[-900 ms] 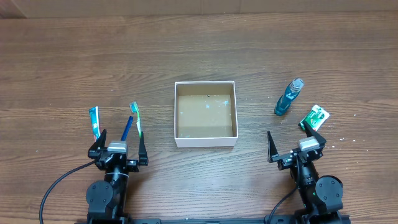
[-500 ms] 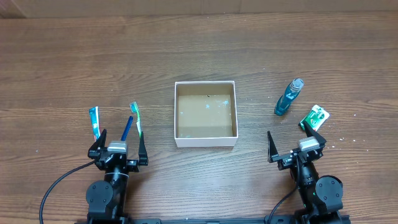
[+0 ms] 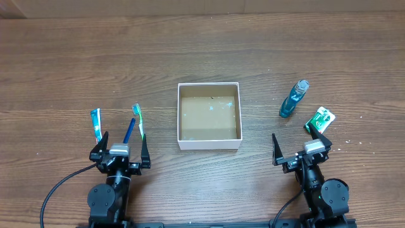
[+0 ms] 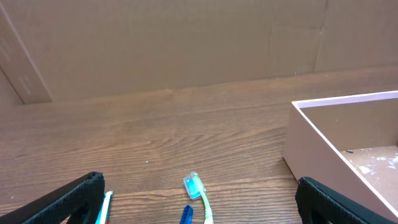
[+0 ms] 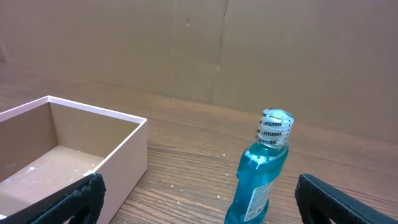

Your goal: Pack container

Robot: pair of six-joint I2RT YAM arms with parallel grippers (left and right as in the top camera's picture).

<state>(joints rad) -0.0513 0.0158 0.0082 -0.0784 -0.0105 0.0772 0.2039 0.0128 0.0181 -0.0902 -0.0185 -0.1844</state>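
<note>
The container (image 3: pixel 209 143) is a square white box with a tan inside, empty, at the table's middle; it shows at the right of the left wrist view (image 4: pixel 323 146) and the left of the right wrist view (image 5: pixel 124 155). A green toothbrush (image 3: pixel 138 120), a blue pen-like stick (image 3: pixel 129 130) and a teal tube (image 3: pixel 96 124) lie left of it. A blue mouthwash bottle (image 3: pixel 293 99) and a green packet (image 3: pixel 319 119) lie right of it. My left gripper (image 3: pixel 120 147) is open and empty, just in front of the toothbrush (image 4: pixel 198 193). My right gripper (image 3: pixel 301 147) is open and empty, in front of the bottle (image 5: pixel 261 174).
A cardboard wall (image 4: pixel 186 43) runs along the table's far edge. Bare wood lies between the box and both grippers and beyond the box.
</note>
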